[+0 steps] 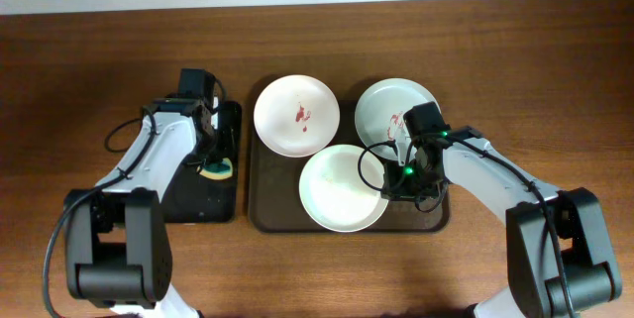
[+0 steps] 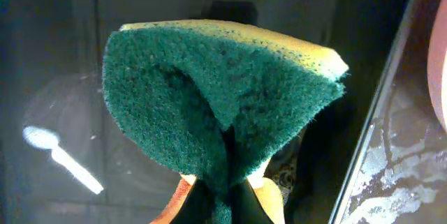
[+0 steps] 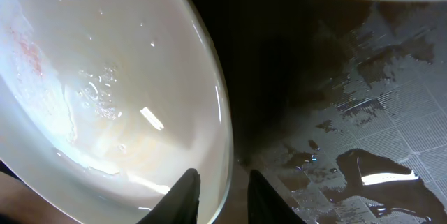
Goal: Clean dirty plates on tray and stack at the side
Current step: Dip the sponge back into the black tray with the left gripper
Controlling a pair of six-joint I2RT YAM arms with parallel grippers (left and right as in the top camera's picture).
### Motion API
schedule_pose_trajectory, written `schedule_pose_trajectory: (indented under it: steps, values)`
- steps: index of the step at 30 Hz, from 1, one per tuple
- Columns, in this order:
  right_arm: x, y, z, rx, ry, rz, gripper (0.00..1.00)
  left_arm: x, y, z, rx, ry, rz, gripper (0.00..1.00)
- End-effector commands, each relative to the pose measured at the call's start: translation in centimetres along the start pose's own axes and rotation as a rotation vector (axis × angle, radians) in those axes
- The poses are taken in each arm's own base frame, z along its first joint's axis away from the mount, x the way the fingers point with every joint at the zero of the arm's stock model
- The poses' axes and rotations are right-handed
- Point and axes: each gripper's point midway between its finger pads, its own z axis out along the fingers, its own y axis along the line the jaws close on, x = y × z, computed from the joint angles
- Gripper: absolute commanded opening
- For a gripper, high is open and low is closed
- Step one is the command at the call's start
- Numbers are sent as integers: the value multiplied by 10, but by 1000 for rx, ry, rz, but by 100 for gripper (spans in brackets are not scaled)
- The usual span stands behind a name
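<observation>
Three dirty plates point(image 1: 296, 115) sit on brown tray point(image 1: 260, 214), wood table point(image 1: 555, 60). L gripper point(image 2: 227, 189) pinches green sponge point(image 2: 223, 91) over black tray point(image 1: 188, 204). R gripper point(image 3: 225, 196) slightly spread, astride front plate point(image 3: 105, 77) rim.

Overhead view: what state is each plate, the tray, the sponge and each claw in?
back left plate: red smears, unwiped
back right plate: red smears, partly hidden
front plate: wet, faint pink trace
tray: wet patches
sponge: folded, pinched
left gripper: shut on sponge
right gripper: open, astride front plate's rim
</observation>
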Motion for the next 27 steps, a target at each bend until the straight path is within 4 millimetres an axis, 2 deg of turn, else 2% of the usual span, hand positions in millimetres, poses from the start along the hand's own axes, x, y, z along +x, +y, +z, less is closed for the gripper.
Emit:
schedule_pose_trajectory:
  steps: [1, 2, 3, 4, 9, 12, 13, 15, 16, 19, 20, 23, 24, 25, 26, 27]
  values:
    - [1, -2, 2, 10, 5, -4, 24, 2, -1, 4, 13, 11, 74, 16]
    - [1, -2, 2, 10, 5, -4, 25, 2, -1, 4, 12, 11, 74, 48]
    - [1, -2, 2, 10, 5, -4, 24, 2, -1, 4, 11, 11, 75, 94]
    - [1, -2, 2, 10, 5, -4, 24, 1, -1, 4, 8, 8, 74, 100]
    - [1, -2, 2, 10, 5, -4, 24, -14, 1, 7, -7, -50, 69, 99]
    - [1, -2, 2, 10, 5, -4, 24, -18, 0, 21, -7, -49, 69, 100]
    - [1, -2, 2, 10, 5, -4, 24, -18, 0, 26, -6, -45, 70, 96]
    - [1, -2, 2, 10, 5, -4, 24, -21, -1, 32, -6, -51, 70, 63]
    - [1, -2, 2, 10, 6, -3, 24, -22, -1, 33, -5, -57, 69, 55]
    - [1, -2, 2, 10, 6, -4, 24, -23, -2, 32, -2, -61, 69, 9]
    - [2, -2, 2, 11, 8, -3, 24, -23, -2, 32, -2, -62, 69, 0]
    - [3, -3, 2, 12, 12, -1, 24, -29, -2, 25, -6, -63, 69, 0]
    - [3, -3, 2, 12, 12, -1, 24, -31, -2, 20, -6, -59, 69, 27]
    - [3, -3, 2, 12, 12, -1, 24, -30, -1, 17, -7, -49, 69, 78]
    - [3, -3, 2, 12, 12, -1, 24, -25, -1, 17, -10, -25, 70, 100]
    - [3, -3, 2, 12, 12, -1, 24, -7, 2, 17, -18, 48, 73, 100]
